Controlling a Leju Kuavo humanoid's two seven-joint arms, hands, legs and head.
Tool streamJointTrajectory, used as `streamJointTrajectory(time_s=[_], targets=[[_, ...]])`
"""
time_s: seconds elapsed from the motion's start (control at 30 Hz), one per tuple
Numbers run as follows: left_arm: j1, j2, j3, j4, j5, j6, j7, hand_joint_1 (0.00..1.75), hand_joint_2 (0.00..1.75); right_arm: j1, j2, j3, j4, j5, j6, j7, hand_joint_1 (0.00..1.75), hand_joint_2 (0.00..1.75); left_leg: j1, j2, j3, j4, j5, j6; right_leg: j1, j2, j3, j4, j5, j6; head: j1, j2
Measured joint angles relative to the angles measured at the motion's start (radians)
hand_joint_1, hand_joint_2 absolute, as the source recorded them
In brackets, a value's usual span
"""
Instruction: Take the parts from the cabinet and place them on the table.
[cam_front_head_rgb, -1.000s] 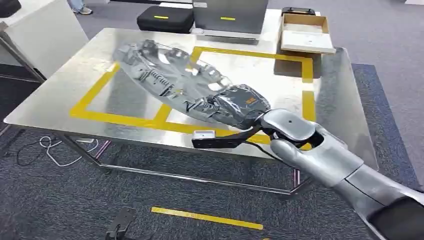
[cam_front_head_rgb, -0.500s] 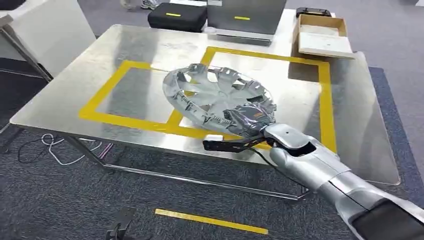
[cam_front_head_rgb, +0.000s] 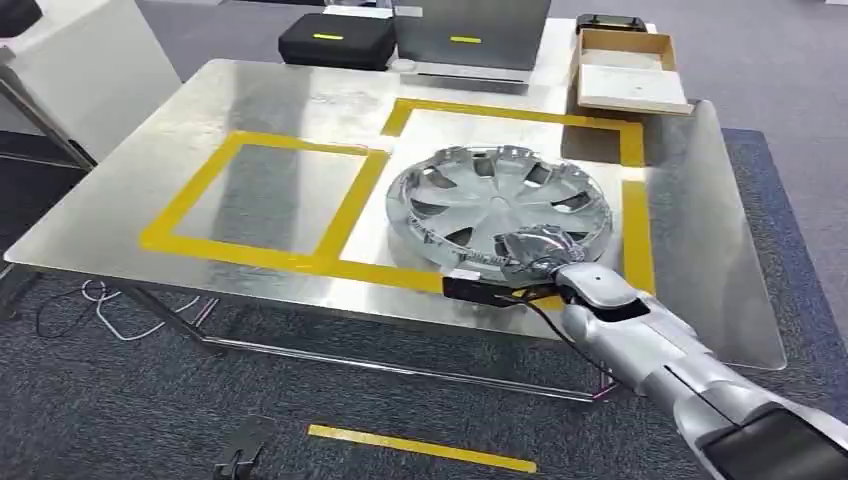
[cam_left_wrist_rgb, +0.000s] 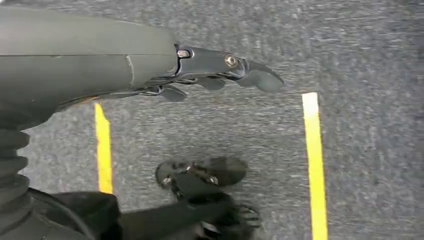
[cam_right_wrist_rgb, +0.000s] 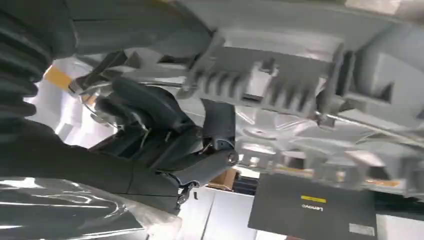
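Left hand (cam_left_wrist_rgb: 220, 75): hangs above grey carpet, fingers apart, holding nothing.
Table (cam_front_head_rgb: 200, 100): steel top, two yellow taped squares side by side.
Hubcap (cam_front_head_rgb: 500, 205): silver, spoked, back side up inside the right-hand square, near edge by the front tape line; whether it rests fully on the table cannot be told.
Right hand (cam_front_head_rgb: 535, 255): grips the hubcap's near rim; in the wrist view dark fingers (cam_right_wrist_rgb: 145, 107) curl round the ribbed rim.
Behind table: black case (cam_front_head_rgb: 335, 40), laptop (cam_front_head_rgb: 470, 35), open cardboard box (cam_front_head_rgb: 625, 70).

Silver hubcap (cam_front_head_rgb: 497, 208) (chrome-bright), yellow-taped steel table (cam_front_head_rgb: 140, 190).
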Motion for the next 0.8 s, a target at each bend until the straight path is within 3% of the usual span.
streamJointTrajectory(time_s=[0.03,0.07,0.1,0.17,0.2,0.23,0.3,0.33,0.37,0.4,0.47,0.5,0.53,0.67,0.73,0.77,0.8], targets=[[-0.001,-0.001,-0.001,0.000,0.000,-0.002,-0.002,0.00,1.75,-0.001,0.000,-0.013,0.004,-0.007,-0.003,-0.007,0.00,0.00,-0.003,-0.002,0.011,-0.027,-0.012,0.007,0.007,0.004,-0.009,0.014,-0.004,0.005,-0.007,0.000],[-0.002,0.001,-0.001,0.000,0.001,0.001,-0.002,0.00,1.75,0.000,-0.001,-0.027,0.006,-0.011,-0.009,-0.014,0.00,0.00,-0.004,-0.002,0.007,-0.017,-0.015,0.022,0.006,0.006,-0.011,0.009,-0.002,0.009,-0.004,0.000],[0.000,0.002,-0.002,0.000,0.006,0.010,-0.002,0.00,0.00,0.002,-0.003,-0.039,0.007,-0.015,-0.012,-0.018,0.00,0.00,-0.007,-0.002,0.007,-0.018,-0.017,0.027,0.006,0.005,-0.010,0.006,-0.001,0.011,-0.004,0.000],[0.001,0.001,-0.002,0.000,0.019,0.026,0.000,0.00,0.00,0.002,-0.012,-0.063,0.004,-0.025,-0.022,-0.028,0.00,0.00,-0.002,-0.001,0.010,-0.025,-0.012,0.040,0.005,0.005,-0.009,0.007,-0.004,0.018,-0.004,0.000],[0.000,0.001,-0.002,0.000,0.022,0.032,0.008,0.00,0.00,0.003,-0.020,-0.079,-0.006,-0.039,-0.023,-0.040,0.00,0.00,0.000,-0.001,0.014,-0.027,-0.012,0.045,0.003,0.004,-0.025,0.027,-0.022,0.025,0.000,0.000],[-0.001,0.001,-0.002,0.000,0.024,0.039,0.021,0.00,0.00,0.003,-0.027,-0.095,-0.023,-0.055,-0.022,-0.055,0.00,0.00,0.001,-0.001,0.014,-0.027,-0.012,0.051,0.002,0.003,-0.046,0.074,-0.049,0.030,0.005,0.000],[0.000,0.002,-0.002,0.000,0.024,0.044,0.031,0.00,0.00,0.006,-0.037,-0.123,-0.053,-0.070,-0.020,-0.068,0.00,0.00,0.000,0.002,0.014,-0.027,-0.014,0.055,-0.001,0.003,-0.125,0.235,-0.114,0.037,0.004,0.000],[0.001,0.003,-0.002,0.000,0.024,0.045,0.034,0.00,0.00,0.010,-0.041,-0.134,-0.061,-0.073,-0.019,-0.072,0.00,0.00,0.000,0.002,0.015,-0.027,-0.015,0.056,-0.001,0.003,-0.158,0.293,-0.128,0.038,0.005,0.000],[0.001,0.003,-0.002,0.000,0.024,0.045,0.035,0.00,0.00,0.014,-0.046,-0.141,-0.068,-0.076,-0.016,-0.074,0.00,0.00,0.000,0.002,0.016,-0.027,-0.016,0.056,-0.002,0.002,-0.169,0.305,-0.119,0.038,0.005,0.000],[0.001,0.003,-0.002,0.000,0.025,0.050,0.037,0.00,0.00,0.020,-0.049,-0.149,-0.081,-0.079,-0.015,-0.079,0.00,0.00,0.000,0.001,0.018,-0.027,-0.016,0.057,-0.002,0.002,-0.157,0.275,-0.090,0.035,0.005,0.000],[0.001,0.003,-0.002,0.000,0.032,0.058,0.041,0.00,0.00,0.026,-0.066,-0.163,-0.136,-0.086,-0.019,-0.090,0.00,0.00,0.000,-0.001,0.023,-0.027,-0.020,0.053,-0.001,0.002,-0.079,0.107,0.001,0.026,0.005,0.000],[0.002,0.003,-0.002,0.000,0.034,0.060,0.042,0.00,0.00,0.025,-0.074,-0.169,-0.161,-0.089,-0.019,-0.090,0.00,0.00,0.000,-0.001,0.025,-0.027,-0.022,0.050,0.000,0.001,-0.047,0.038,0.025,0.023,0.005,0.000],[0.001,0.003,-0.002,0.000,0.037,0.060,0.043,0.00,0.00,0.024,-0.079,-0.176,-0.190,-0.092,-0.018,-0.091,0.00,0.00,-0.006,0.000,0.022,-0.026,-0.024,0.046,0.006,0.003,-0.020,0.021,0.009,0.021,0.005,0.000],[0.006,0.003,-0.002,0.000,0.048,0.045,0.055,0.00,0.00,0.061,-0.106,-0.196,-0.313,-0.141,-0.020,-0.121,0.00,0.00,-0.005,0.000,0.028,-0.037,-0.020,0.027,0.006,0.004,-0.019,0.002,0.010,0.007,0.002,0.000],[0.008,0.005,-0.001,0.000,0.058,0.063,0.055,0.00,0.00,0.084,-0.124,-0.219,-0.409,-0.182,-0.029,-0.136,0.00,0.00,-0.005,0.003,0.013,0.006,-0.060,0.021,0.000,0.001,-0.007,-0.010,0.014,-0.005,-0.002,0.000],[0.008,0.005,-0.001,0.000,0.063,0.070,0.055,0.00,0.00,0.097,-0.130,-0.226,-0.445,-0.199,-0.032,-0.142,0.00,0.00,-0.005,0.003,-0.009,0.061,-0.092,0.021,0.002,0.001,-0.005,-0.010,0.012,-0.009,-0.002,0.000],[0.010,0.006,-0.001,0.000,0.063,0.079,0.055,0.00,0.00,0.116,-0.140,-0.235,-0.496,-0.218,-0.034,-0.149,0.00,0.00,-0.006,0.003,-0.050,0.159,-0.136,0.020,0.003,0.001,-0.002,-0.010,0.010,-0.012,-0.002,0.000]])
